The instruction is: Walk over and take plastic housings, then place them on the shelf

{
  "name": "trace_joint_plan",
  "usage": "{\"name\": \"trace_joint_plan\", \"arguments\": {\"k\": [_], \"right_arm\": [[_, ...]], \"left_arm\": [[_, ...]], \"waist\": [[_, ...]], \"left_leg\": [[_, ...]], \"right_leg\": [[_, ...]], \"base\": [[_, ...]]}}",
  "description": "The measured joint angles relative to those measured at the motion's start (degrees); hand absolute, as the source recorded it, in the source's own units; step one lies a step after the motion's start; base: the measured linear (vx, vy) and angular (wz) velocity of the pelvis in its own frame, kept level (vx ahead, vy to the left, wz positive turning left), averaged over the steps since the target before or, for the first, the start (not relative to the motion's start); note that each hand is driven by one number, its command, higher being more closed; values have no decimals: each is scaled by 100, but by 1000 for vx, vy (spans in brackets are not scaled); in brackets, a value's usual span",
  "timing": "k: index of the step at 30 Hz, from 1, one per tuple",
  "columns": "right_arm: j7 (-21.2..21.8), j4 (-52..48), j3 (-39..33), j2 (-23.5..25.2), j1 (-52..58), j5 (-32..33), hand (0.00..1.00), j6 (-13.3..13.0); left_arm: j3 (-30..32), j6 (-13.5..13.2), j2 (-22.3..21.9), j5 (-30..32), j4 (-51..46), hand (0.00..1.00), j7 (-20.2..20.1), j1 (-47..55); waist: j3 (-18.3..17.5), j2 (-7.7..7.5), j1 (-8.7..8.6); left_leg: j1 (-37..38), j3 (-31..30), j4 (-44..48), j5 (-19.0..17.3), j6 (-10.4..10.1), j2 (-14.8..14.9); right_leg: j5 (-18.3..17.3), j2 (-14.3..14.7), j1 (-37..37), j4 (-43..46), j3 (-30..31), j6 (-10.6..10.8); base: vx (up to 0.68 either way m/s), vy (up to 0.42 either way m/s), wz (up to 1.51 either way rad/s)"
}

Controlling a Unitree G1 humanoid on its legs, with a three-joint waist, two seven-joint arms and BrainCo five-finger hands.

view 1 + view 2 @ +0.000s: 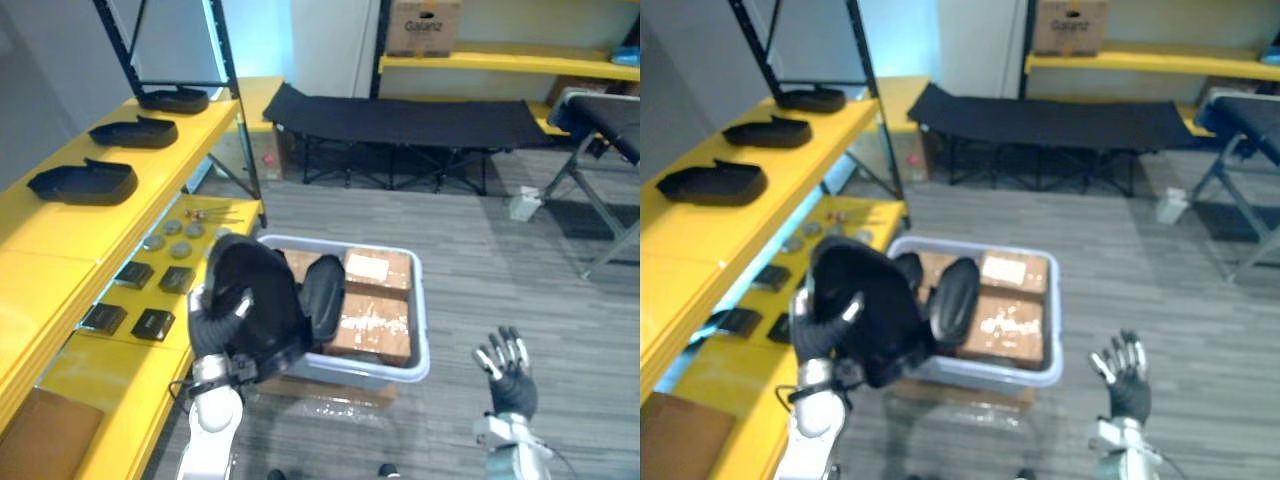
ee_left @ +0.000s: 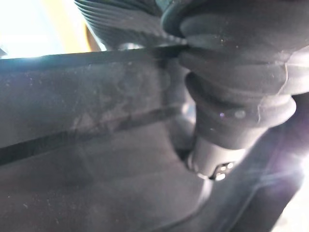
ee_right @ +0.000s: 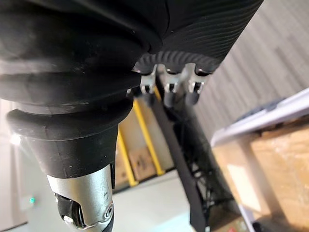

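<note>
My left hand (image 1: 214,318) is shut on a large black plastic housing (image 1: 262,300), held up over the left edge of the grey bin (image 1: 421,330). In the left wrist view, the housing's dark surface (image 2: 91,145) lies right against the thumb (image 2: 231,121). A second black housing (image 1: 323,292) leans inside the bin beside brown cardboard boxes (image 1: 375,305). Three more housings (image 1: 85,182) (image 1: 135,132) (image 1: 175,99) lie in a row on the top board of the yellow shelf (image 1: 60,245) at the left. My right hand (image 1: 508,372) hangs open over the floor, right of the bin.
The shelf's lower board (image 1: 120,370) holds small black boxes (image 1: 152,323) and round metal parts (image 1: 172,228). A black cot (image 1: 400,120) stands at the back, a folding table (image 1: 600,120) at the right. A cardboard box (image 1: 423,27) sits on a far yellow shelf.
</note>
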Motion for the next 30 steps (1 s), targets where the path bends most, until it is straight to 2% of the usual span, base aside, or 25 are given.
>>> {"name": "trace_joint_plan", "arguments": {"k": [6, 10, 15, 17, 23, 26, 30], "right_arm": [[118, -4, 28, -24, -321, -162, 0, -46], [395, -49, 553, -161, -835, -44, 0, -48], [367, 131, 1451, -161, -1467, -51, 0, -40], [360, 380, 1808, -163, -1874, -65, 0, -39], [221, 674, 2387, -152, -2536, -405, 0, -39], [218, 673, 2547, -158, -2671, -416, 0, -8], [236, 667, 2667, -165, -2782, -456, 0, 117]], "left_arm": [[272, -104, 8, -112, -350, 100, 84, 10], [603, -94, 4, 40, -729, 100, 312, 42], [1244, -47, -14, 176, -1316, 100, 340, 238], [1778, 36, -26, 174, -1466, 100, 334, 428], [2988, 95, -217, 41, -1505, 100, 318, 959], [3304, 93, -328, -146, -1504, 100, 345, 1268], [3472, 79, -527, -187, -1496, 100, 354, 1481]], "waist": [[-1, -1, 25], [-2, -4, 94], [-45, 2, 494], [-56, -13, 736], [-65, -94, 1353], [-92, -215, 1465], [-139, -382, 1481]], "left_leg": [[-3, -86, -1, -2, 3, -17], [-40, -310, -1, -2, 6, -70], [-221, -1061, 2, 104, 48, -218], [-230, -1365, 2, 147, 89, -321], [-300, -1726, 0, 131, 145, -495], [-310, -1847, 1, 99, 191, -541], [-387, -1874, 1, 114, 170, -523]], "right_leg": [[-2, -10, 38, -11, -35, 6], [-23, -34, 186, -91, -314, 21], [-52, -158, 484, -105, -1091, 80], [-96, -212, 676, -102, -1437, 141], [-145, -351, 805, 26, -1812, 83], [-405, -417, 787, 219, -1913, 19], [-521, -383, 795, 281, -2028, 106]], "base": [[3, 2, 4], [-14, 7, 27], [15, 18, 79], [35, 10, 74], [11, 55, 43], [-4, 22, 20], [-21, -19, 16]]}}
